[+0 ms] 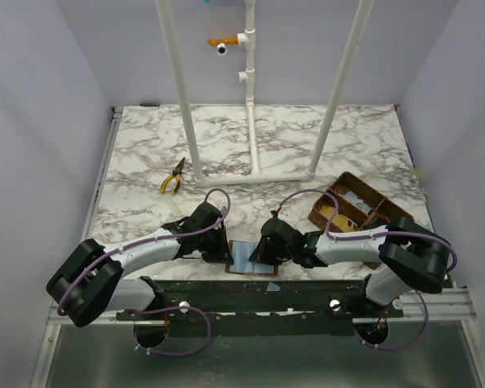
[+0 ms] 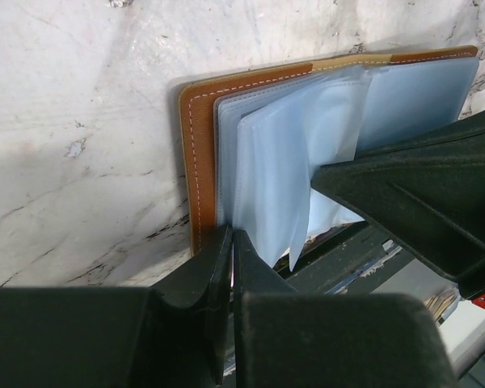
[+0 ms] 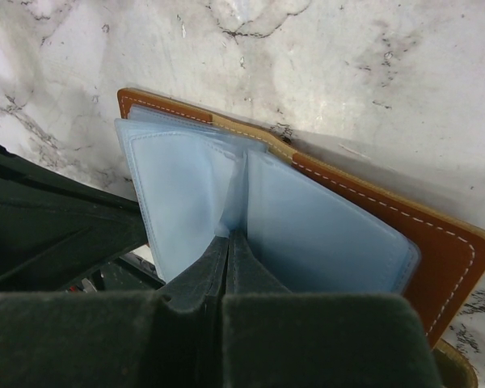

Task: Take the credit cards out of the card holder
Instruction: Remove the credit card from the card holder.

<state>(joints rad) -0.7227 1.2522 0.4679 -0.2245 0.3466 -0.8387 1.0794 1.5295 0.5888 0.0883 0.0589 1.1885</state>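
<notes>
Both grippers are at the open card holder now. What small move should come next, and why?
Probably the left gripper should lift its pinched clear pocket leaf slightly, while the right gripper, shut at the fold, steadies the card holder: no card is exposed there.

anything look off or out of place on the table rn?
Nothing spilled or damaged. The wallet lies open near the table's front edge, its clear pockets fanned up instead of lying flat. Yellow-handled pliers lie loose farther back on the left, apart from the work.
</notes>
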